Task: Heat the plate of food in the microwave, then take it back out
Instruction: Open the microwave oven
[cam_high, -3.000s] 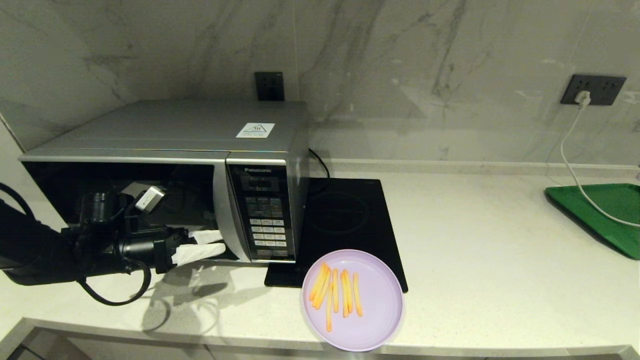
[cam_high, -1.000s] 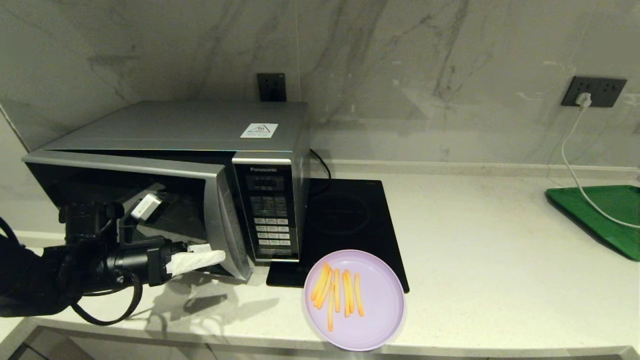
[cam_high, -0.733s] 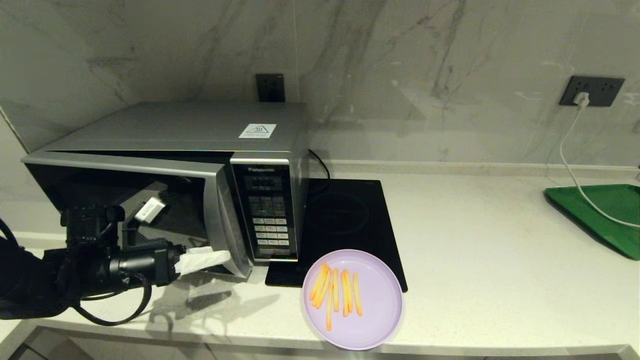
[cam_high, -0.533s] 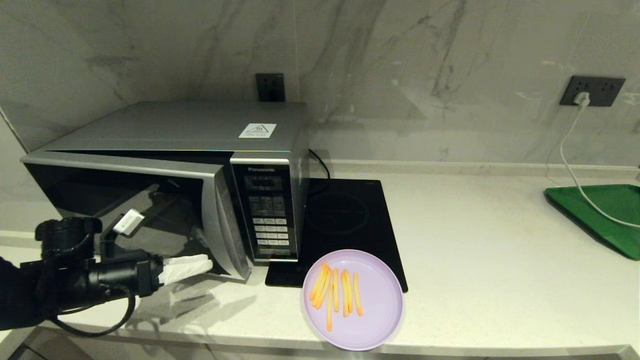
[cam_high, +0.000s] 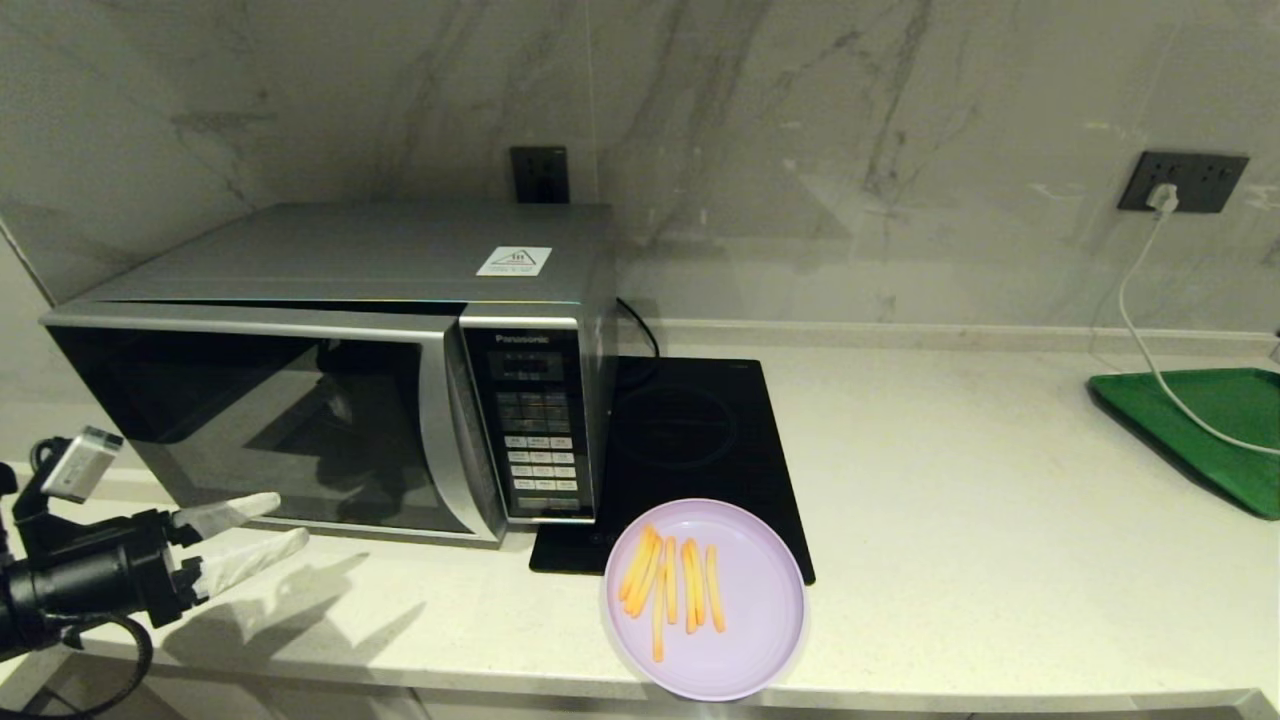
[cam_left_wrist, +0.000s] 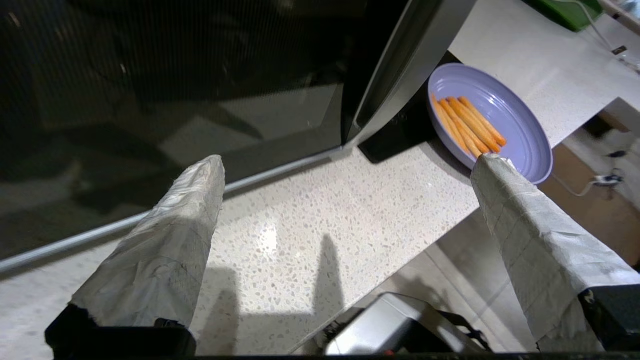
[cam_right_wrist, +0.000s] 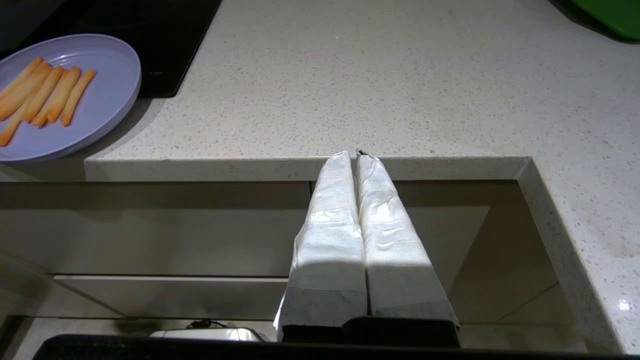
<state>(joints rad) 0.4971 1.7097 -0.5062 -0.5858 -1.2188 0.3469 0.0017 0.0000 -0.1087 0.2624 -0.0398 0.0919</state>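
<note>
The microwave (cam_high: 350, 250) stands at the back left, its dark glass door (cam_high: 280, 420) a narrow crack ajar along the top. In front of the door's lower left corner hovers my left gripper (cam_high: 290, 517), open and empty above the counter; in its wrist view the left gripper (cam_left_wrist: 348, 162) has the door (cam_left_wrist: 150, 75) on one side. The plate of food (cam_high: 760, 610), lilac with fries (cam_high: 672, 590), sits at the counter's front edge, right of the microwave, and shows as the plate (cam_left_wrist: 520, 130) and the plate (cam_right_wrist: 100, 85). My right gripper (cam_right_wrist: 352, 152) is shut, empty, parked below the counter's front edge.
A black induction cooktop (cam_high: 690, 430) lies between microwave and plate. A green tray (cam_high: 1200, 420) sits at the far right with a white cable (cam_high: 1140, 330) running to a wall socket (cam_high: 1185, 178). The counter's front edge (cam_right_wrist: 300, 167) is close before the right gripper.
My left gripper has pulled back from the door's right edge, leftward and toward the counter's front. The door, well ajar a second ago, has swung back almost flush.
</note>
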